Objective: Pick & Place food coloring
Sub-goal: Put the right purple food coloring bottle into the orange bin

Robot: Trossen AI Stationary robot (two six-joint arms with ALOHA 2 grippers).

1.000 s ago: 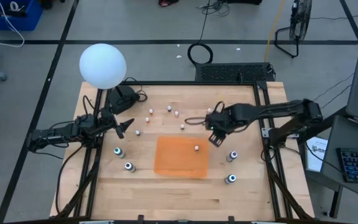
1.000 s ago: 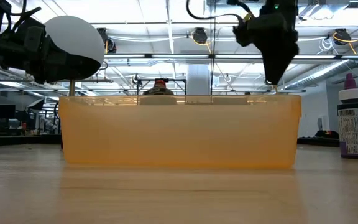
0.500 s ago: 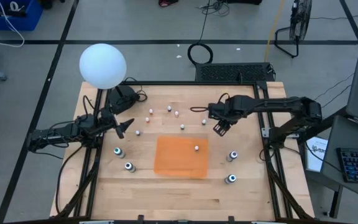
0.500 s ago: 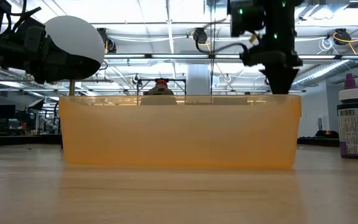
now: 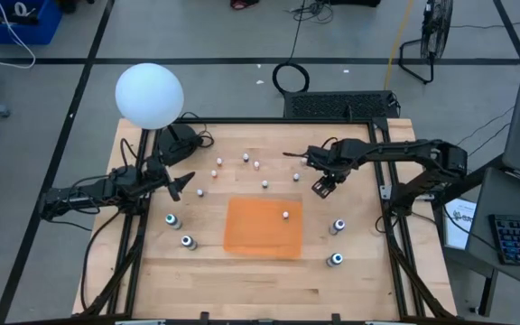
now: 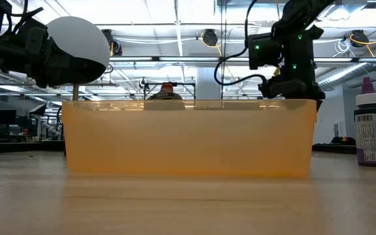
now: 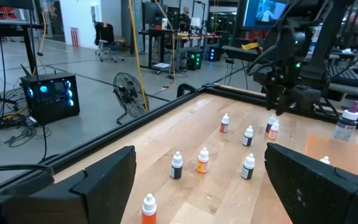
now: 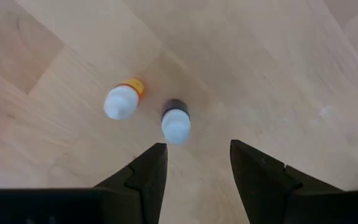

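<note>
Several tiny white-topped food coloring bottles (image 5: pixel 246 158) stand on their bases across the far half of the wooden table. One stands in the orange tray (image 5: pixel 242 230). Larger teal-topped bottles (image 5: pixel 171 220) stand left and right of the tray. My right gripper (image 8: pixel 197 163) points down, open and holding nothing. It hangs just beside an orange-labelled bottle (image 8: pixel 122 101) and a dark-bodied one (image 8: pixel 176 124), which stand close together. In the low view its fingertips are hidden behind the tray wall (image 6: pixel 188 137). My left gripper (image 7: pixel 197 180) waits open at the table's left, pointing level.
A white globe lamp (image 5: pixel 149 95) stands at the far left corner. Two larger bottles (image 5: pixel 338 226) stand right of the tray and a purple-topped one (image 6: pixel 373 130) shows in the low view. A black frame (image 5: pixel 386 181) runs along the table's sides.
My right gripper has gone from over the tray's far right corner toward the table's far edge. It has also sunk, until the tray wall hides its fingertips in the low view. Its wrist has turned a little. The bottles have stayed in place.
</note>
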